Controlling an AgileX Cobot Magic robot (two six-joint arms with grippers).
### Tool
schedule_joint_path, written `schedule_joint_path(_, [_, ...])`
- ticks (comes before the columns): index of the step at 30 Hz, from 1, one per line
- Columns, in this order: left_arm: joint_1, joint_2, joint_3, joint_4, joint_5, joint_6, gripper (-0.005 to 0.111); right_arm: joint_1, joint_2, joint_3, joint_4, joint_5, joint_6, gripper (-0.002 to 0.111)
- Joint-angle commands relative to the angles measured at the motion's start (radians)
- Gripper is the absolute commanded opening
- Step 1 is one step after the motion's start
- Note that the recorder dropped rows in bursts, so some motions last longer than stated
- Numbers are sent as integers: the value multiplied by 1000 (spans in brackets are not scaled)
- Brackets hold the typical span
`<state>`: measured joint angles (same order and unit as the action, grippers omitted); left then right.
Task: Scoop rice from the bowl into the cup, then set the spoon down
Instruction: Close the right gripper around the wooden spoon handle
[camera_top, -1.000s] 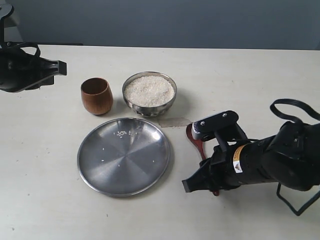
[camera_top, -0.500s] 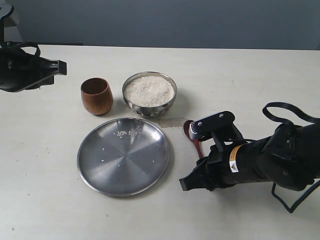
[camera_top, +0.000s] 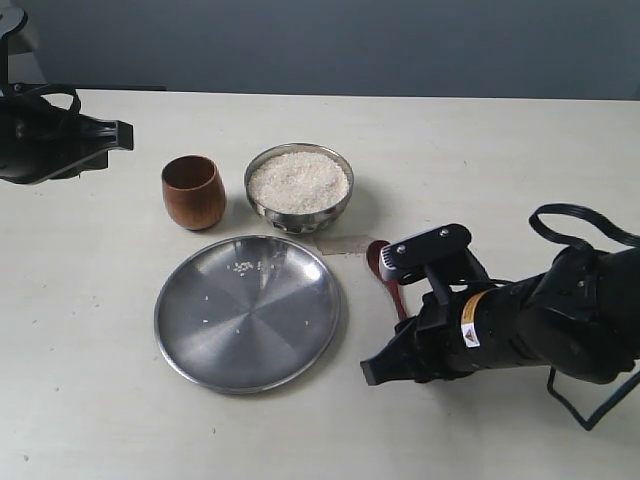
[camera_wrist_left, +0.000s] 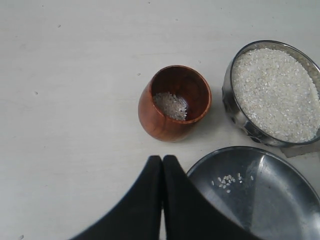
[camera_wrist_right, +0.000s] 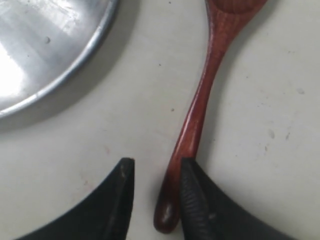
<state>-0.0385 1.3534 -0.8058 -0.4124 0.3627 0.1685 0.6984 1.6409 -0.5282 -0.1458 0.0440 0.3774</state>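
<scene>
The right gripper (camera_wrist_right: 157, 165) stands spread. The end of the spoon (camera_wrist_right: 200, 105) handle lies on the table (camera_wrist_right: 260, 150) between its fingers, just beside one. The left gripper (camera_wrist_left: 162, 165) is pressed together near the cup (camera_wrist_left: 160, 122), which holds a little rice (camera_wrist_left: 171, 105). The bowl (camera_top: 300, 216) is full of rice, and the plate (camera_top: 200, 340) carries stray grains. In the exterior view the right arm hides most of the spoon's handle.

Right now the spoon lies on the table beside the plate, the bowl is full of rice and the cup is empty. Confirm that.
One thing is wrong: the cup is not empty; the left wrist view shows a little rice in its bottom. The spoon does lie on the table beside the plate, and the bowl is full of rice.
</scene>
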Motion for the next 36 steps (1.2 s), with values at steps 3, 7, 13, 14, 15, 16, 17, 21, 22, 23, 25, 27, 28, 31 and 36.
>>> schedule_joint_path(3, [-3, 1, -3, 3, -8, -1, 0, 0, -21, 1, -11, 15, 0, 31])
schedule_joint_path(7, [-3, 1, -3, 3, -8, -1, 0, -46, -21, -19, -42, 69, 0, 31])
schedule_joint_path(13, [-3, 1, -3, 3, -8, -1, 0, -98, -21, -26, -53, 93, 0, 31])
schedule_joint_path(14, [-3, 1, -3, 3, -8, -1, 0, -98, -21, -26, -53, 93, 0, 31])
schedule_joint_path(15, [-3, 1, -3, 3, -8, -1, 0, -98, -21, -26, -53, 93, 0, 31])
schedule_joint_path(16, [-3, 1, -3, 3, -8, -1, 0, -98, -21, -26, -51, 85, 0, 31])
schedule_joint_path(17, [-3, 1, -3, 3, -8, -1, 0, -98, -21, -26, -47, 80, 0, 31])
schedule_joint_path(21, [-3, 1, -3, 3, -8, -1, 0, -98, -21, -26, -28, 69, 0, 31])
schedule_joint_path(22, [-3, 1, -3, 3, -8, -1, 0, -89, -21, -26, -28, 70, 0, 31])
schedule_joint_path(23, [-3, 1, -3, 3, -8, -1, 0, -83, -21, -26, -28, 70, 0, 31])
schedule_joint_path(25, [-3, 1, -3, 3, -8, -1, 0, -66, -21, -26, -28, 65, 0, 31])
schedule_joint_path(27, [-3, 1, -3, 3, -8, -1, 0, -58, -21, -26, -28, 56, 0, 31])
schedule_joint_path(28, [-3, 1, -3, 3, -8, -1, 0, -58, -21, -26, -28, 54, 0, 31])
schedule_joint_path(31, [-3, 1, -3, 3, -8, -1, 0, -58, -17, -26, -28, 47, 0, 31])
schedule_joint_path(36, [-3, 1, -3, 3, -8, -1, 0, -58, 2, -26, -28, 28, 0, 31])
